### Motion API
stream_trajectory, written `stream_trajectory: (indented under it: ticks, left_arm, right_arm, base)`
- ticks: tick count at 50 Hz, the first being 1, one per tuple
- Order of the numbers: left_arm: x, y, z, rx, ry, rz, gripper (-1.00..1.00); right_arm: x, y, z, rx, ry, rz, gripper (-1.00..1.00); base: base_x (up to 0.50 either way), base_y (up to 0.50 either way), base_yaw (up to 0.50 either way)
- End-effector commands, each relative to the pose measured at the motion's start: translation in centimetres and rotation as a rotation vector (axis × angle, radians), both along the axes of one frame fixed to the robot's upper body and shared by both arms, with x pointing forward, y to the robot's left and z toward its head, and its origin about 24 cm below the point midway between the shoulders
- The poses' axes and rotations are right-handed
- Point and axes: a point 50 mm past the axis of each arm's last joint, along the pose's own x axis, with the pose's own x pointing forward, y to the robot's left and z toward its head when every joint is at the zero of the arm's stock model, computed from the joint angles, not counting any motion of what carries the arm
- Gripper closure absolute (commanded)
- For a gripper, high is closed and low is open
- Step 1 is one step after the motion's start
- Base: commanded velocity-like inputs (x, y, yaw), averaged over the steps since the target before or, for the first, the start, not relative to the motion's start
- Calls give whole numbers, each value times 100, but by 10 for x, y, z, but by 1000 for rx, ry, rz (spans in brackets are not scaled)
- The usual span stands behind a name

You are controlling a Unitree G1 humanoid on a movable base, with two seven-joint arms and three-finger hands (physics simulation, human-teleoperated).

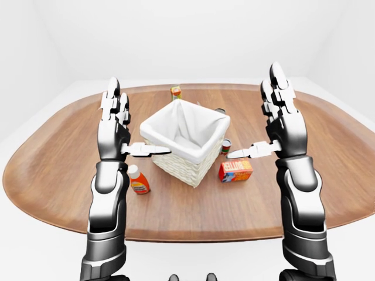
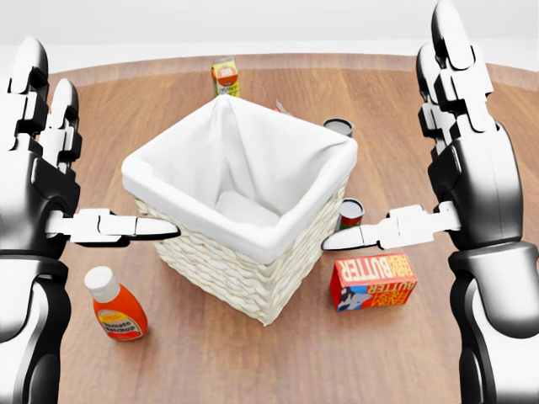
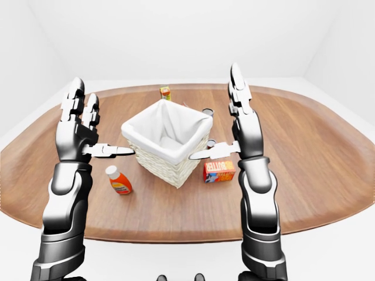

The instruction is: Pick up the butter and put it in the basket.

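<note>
Butter (image 2: 373, 282): red-orange carton, white lettering, lying flat on the desk (image 2: 278, 362), slightly tilted, just right of the basket in head view. Basket (image 2: 240, 210): white woven wicker, square, white cloth liner, upright, open, nothing visible inside.

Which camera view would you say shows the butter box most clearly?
The head view: the butter box is largest there, label legible, lying unobstructed beside the basket. Both eye views show it whole but small, below the right hand thumb.
</note>
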Motion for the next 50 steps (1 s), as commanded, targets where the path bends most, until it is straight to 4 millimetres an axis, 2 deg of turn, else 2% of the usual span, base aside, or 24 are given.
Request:
stream_trajectory:
  ticks: [1,9,19,25,45,50]
  left_arm:
    - [0,0,-1,1,4,-2,-100]
    - [0,0,-1,1,3,-2,-100]
    - [-1,0,1,1,-3,-2,-100]
    - [0,1,0,-1,-1,-2,-100]
    - [1,1,-3,0,14,-1,-100]
    - [1,3,-4,-2,17,0,-100]
  right_arm:
    - [-3,-5,3,6,-14,-5,-100]
    - [-1,-9,4,23,-17,-27,-100]
    - [-6,-8,5,20,-27,-10,-100]
    - [-7,-8,6,20,-35,-14,-100]
    - [-8,-9,5,28,-31,-15,-100]
    - [-9,-10,-1,4,-5,-13,-100]
  base:
    - [50,-9,0]
    - [47,-11,0]
    - [1,0,0]
    - [49,0,0]
    - [0,0,0]
    - [0,0,0]
